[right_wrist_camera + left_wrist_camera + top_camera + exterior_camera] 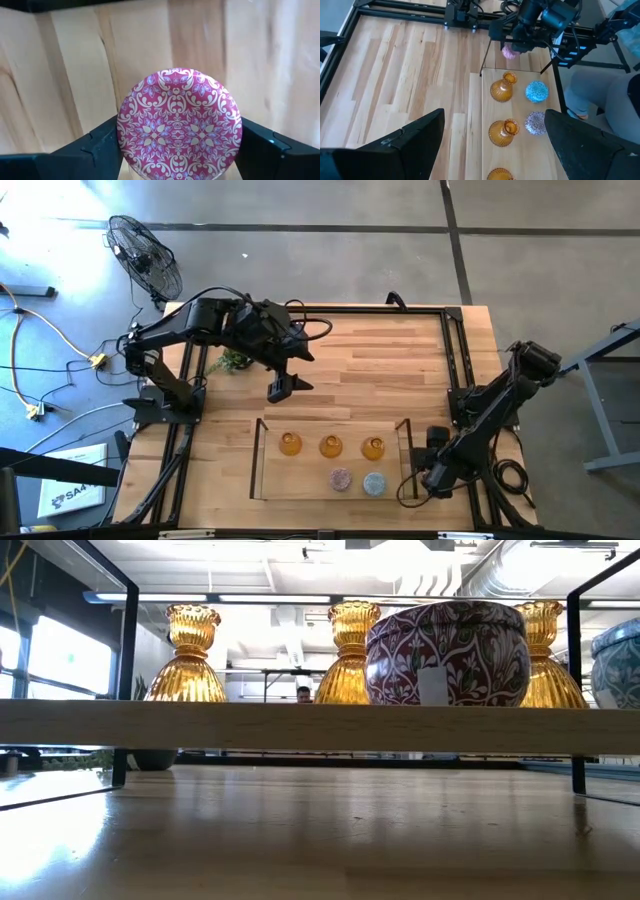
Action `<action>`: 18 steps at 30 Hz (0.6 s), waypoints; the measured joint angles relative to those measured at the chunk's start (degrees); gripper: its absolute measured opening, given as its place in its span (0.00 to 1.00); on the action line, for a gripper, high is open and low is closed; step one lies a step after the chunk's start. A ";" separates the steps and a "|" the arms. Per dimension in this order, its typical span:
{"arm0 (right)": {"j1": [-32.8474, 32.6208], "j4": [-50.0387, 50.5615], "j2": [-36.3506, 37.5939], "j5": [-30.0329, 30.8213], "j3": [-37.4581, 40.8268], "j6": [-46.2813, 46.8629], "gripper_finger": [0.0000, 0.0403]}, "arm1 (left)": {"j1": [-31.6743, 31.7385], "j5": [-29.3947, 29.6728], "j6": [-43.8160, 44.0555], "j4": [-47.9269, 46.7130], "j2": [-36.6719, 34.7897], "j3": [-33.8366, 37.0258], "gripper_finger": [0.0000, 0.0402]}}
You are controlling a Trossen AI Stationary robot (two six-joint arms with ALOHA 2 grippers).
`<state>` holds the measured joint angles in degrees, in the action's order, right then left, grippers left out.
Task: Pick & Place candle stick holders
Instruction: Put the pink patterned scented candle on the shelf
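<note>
Three amber holders (331,446) stand in a row on the raised wooden shelf, with a mauve holder (341,479) and a light blue holder (374,483) on their near side. They also show in the left wrist view: amber (501,90), blue (537,91), mauve (536,122). My right gripper (432,473) is just outside the shelf's right end, shut on the pink patterned holder (179,125). My left gripper (288,387) is open and empty above the table on the shelf's far side. My right gripper pinches the pink holder's round side wall (122,135) between its two fingers, one on each opposite side. The holder's round patterned face is turned toward the wrist camera, with the wooden table behind it. I cannot tell whether it is lifted clear.
A green potted plant is at the far left of the table, near the left arm. A black frame (455,350) runs round the table's edges. Bare wood lies between the shelf and the far edge. A fan (145,255) stands on the floor beyond.
</note>
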<state>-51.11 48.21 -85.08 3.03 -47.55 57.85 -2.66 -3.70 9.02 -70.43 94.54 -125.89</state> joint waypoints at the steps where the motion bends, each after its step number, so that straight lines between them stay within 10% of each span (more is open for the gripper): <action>1: -0.31 2.26 0.00 0.00 -1.11 0.64 0.71 | 0.00 0.00 -0.25 0.00 0.00 0.00 0.84; 13: -6.36 26.72 0.00 2.41 -18.33 11.43 0.71 | -2.93 0.47 -4.15 2.74 2.28 -0.10 0.84; 18: -8.82 34.45 0.02 5.90 -26.34 15.64 0.71 | -7.40 10.79 -11.48 8.62 4.64 -0.11 0.84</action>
<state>-59.93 82.66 -85.06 8.93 -73.88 73.49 -10.05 7.08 -2.46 -61.81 99.19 -125.99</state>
